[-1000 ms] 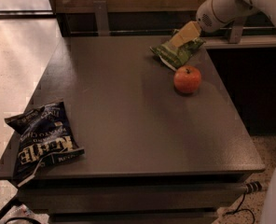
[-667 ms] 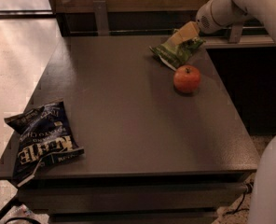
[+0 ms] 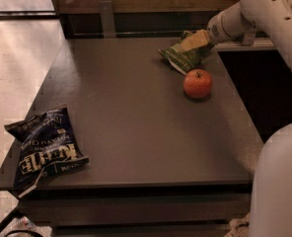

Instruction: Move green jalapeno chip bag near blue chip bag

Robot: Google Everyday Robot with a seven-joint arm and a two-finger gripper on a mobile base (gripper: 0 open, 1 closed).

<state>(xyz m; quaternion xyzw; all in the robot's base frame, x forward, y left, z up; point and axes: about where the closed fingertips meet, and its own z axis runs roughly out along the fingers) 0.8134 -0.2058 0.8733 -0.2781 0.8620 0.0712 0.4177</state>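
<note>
Since the earlier frame, the white rounded robot body (image 3: 279, 181) at the near right corner has come further into view and now covers more of that edge. The gripper has moved lower over the green bag, and the things on the desk lie much as they did.

The crinkly green foil jalapeno chip bag (image 3: 181, 59) lies at the far right of the dark grey flat-topped desk (image 3: 136, 122), close to its far edge, with its white bottom edge turned toward the near left. The gripper (image 3: 194, 41), tan at its tip, sits right over the far right part of the bag, touching it. Whether the jaws are clamped on the foil or merely resting against it cannot be told. The white jointed arm (image 3: 264, 9) reaches in from the upper right corner.

Just near of the green bag, slightly to its right and apart from it, stands a round red apple (image 3: 198, 83) with its stem up.

The crumpled dark navy-blue foil chip bag with white "Kettle" lettering (image 3: 45, 149) lies well apart, at the near left corner of the desk, its lower end hanging over the near edge. A pale floor (image 3: 18, 58) shows to the left of the desk.
</note>
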